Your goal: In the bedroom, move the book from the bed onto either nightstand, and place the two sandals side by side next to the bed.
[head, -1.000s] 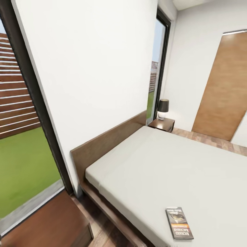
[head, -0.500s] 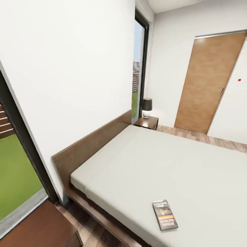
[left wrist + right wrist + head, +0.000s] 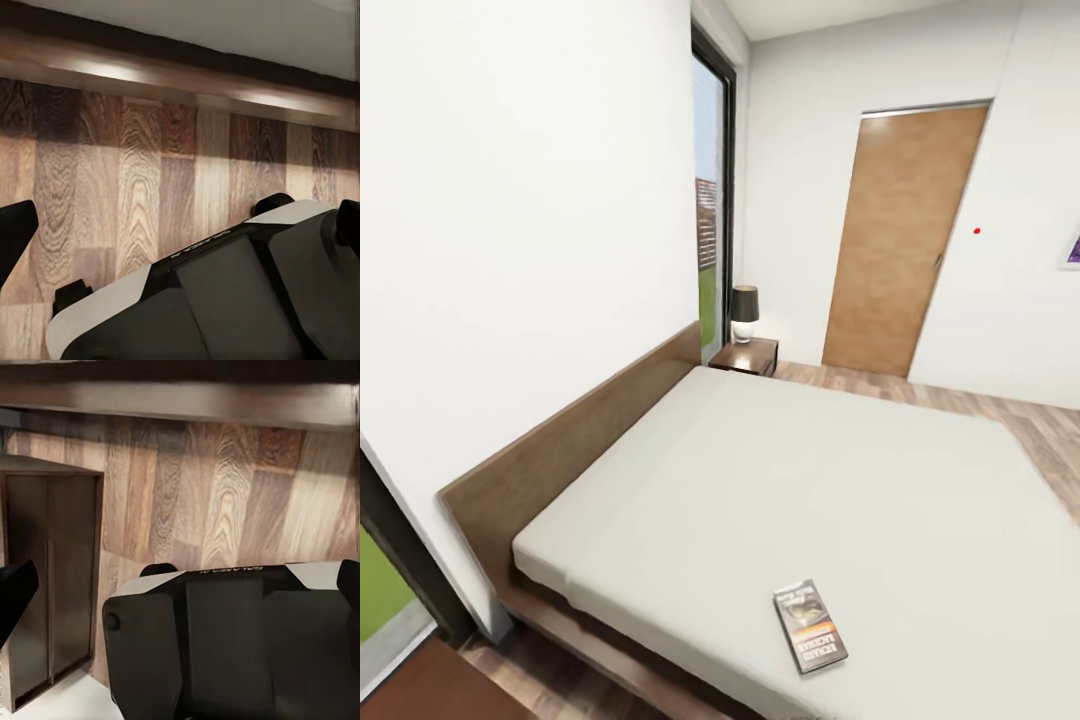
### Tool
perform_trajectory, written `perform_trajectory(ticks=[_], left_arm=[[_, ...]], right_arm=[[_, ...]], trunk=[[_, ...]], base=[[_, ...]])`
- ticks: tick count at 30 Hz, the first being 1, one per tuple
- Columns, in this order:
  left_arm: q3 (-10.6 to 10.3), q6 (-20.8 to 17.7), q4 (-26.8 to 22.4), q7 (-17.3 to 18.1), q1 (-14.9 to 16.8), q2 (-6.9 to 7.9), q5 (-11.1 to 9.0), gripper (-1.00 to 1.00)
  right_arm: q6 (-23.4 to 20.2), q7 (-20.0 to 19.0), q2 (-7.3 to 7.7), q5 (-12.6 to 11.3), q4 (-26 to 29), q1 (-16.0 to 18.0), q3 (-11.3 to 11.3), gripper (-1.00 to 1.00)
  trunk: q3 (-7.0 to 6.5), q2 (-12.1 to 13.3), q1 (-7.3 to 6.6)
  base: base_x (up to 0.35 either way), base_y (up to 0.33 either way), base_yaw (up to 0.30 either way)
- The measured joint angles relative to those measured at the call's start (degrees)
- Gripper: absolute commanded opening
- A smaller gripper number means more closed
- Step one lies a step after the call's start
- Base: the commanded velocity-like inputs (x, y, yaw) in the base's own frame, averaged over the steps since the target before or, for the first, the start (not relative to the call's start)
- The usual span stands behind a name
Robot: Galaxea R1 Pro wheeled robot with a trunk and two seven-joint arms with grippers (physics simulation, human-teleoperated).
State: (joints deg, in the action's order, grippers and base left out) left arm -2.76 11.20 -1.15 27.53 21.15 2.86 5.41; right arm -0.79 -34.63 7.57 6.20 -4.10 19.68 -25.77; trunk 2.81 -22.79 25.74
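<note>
A thin grey paperback book (image 3: 810,626) lies at six o'clock on the white-mattressed wooden bed (image 3: 790,480); tool states cannot be told.

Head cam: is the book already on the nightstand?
No. The book lies flat on the bed near its close edge, far from the nightstand holding the lamp.

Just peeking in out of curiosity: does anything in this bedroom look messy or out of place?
Only one thing: a book lies alone on the bare white bed, near its front edge and slightly askew. The far nightstand with its lamp looks tidy.
</note>
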Motion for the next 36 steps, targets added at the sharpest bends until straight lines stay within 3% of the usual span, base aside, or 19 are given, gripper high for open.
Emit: perform_trajectory(ticks=[36], left_arm=[[0.0,0.0,0.0,0.0,0.0,0.01,0.0,1.0]], right_arm=[[0.0,0.0,0.01,0.0,0.0,0.0,-0.02,1.0]], trunk=[[0.0,0.0,0.0]], base=[[0.0,0.0,-0.3]])
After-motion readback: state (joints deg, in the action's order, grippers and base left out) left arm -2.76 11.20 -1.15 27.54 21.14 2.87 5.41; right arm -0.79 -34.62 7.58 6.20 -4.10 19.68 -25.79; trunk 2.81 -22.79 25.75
